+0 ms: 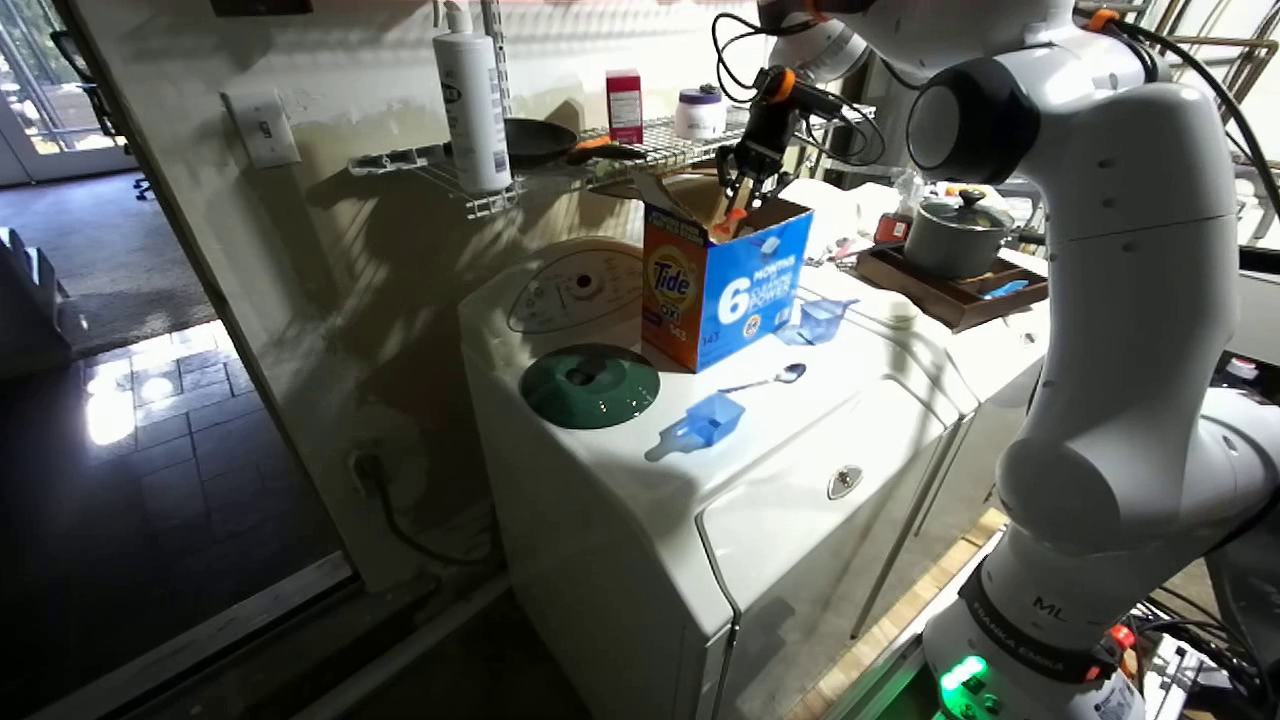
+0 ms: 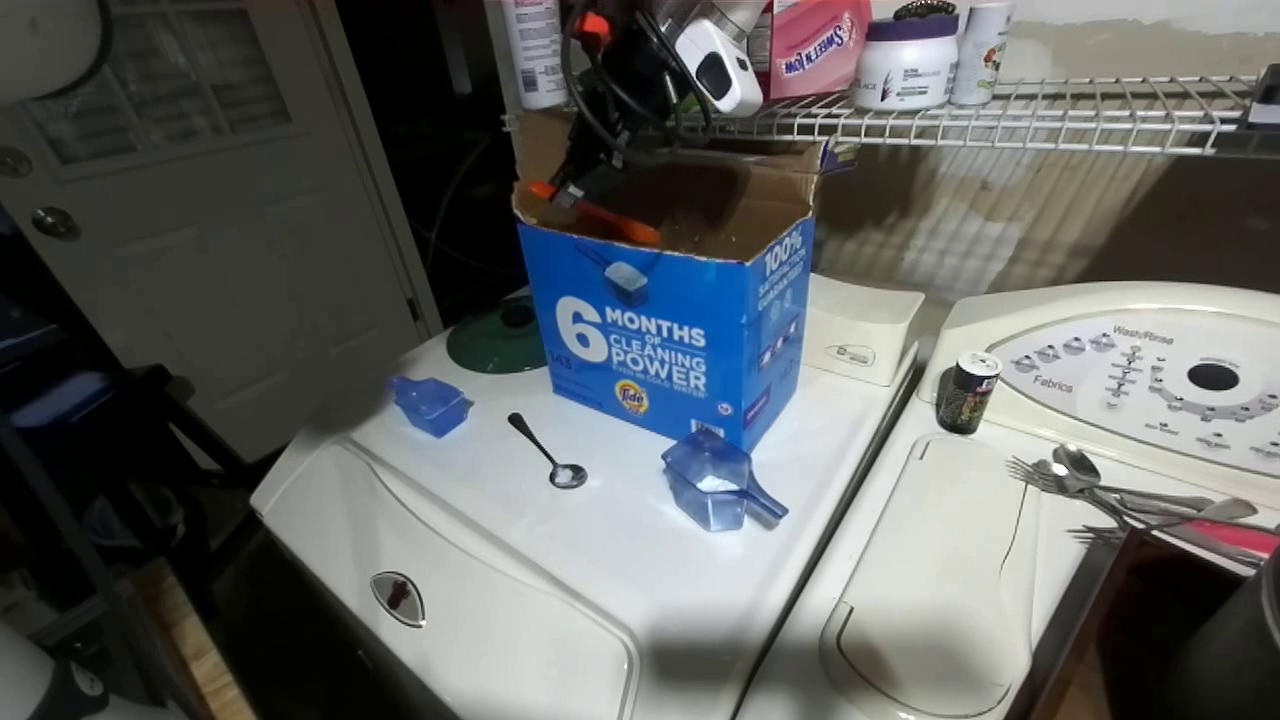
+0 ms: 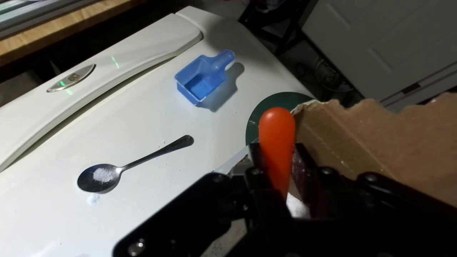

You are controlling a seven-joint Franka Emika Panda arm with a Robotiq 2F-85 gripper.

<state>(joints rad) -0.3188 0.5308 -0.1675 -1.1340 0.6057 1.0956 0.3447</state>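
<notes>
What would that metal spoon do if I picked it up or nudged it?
The spoon would probably be stiff, since it looks like metal. The loose-looking white powder in its bowl could spill if it tilts. Nudged, it may slide, as the white machine top looks smooth.

The worktop [image 2: 640, 570] is the white top of an appliance. An open Tide box [image 2: 650, 335] stands upright on it. A round green lid [image 1: 600, 395] lies just beside the box. One translucent blue scoop [image 3: 205, 76] rests near the lid — a second blue scoop [image 2: 710, 465] just beside the box. Between them lies a metal spoon [image 3: 146, 157] — white powder [image 3: 103, 175] in its bowl, a little more next to it.
</notes>
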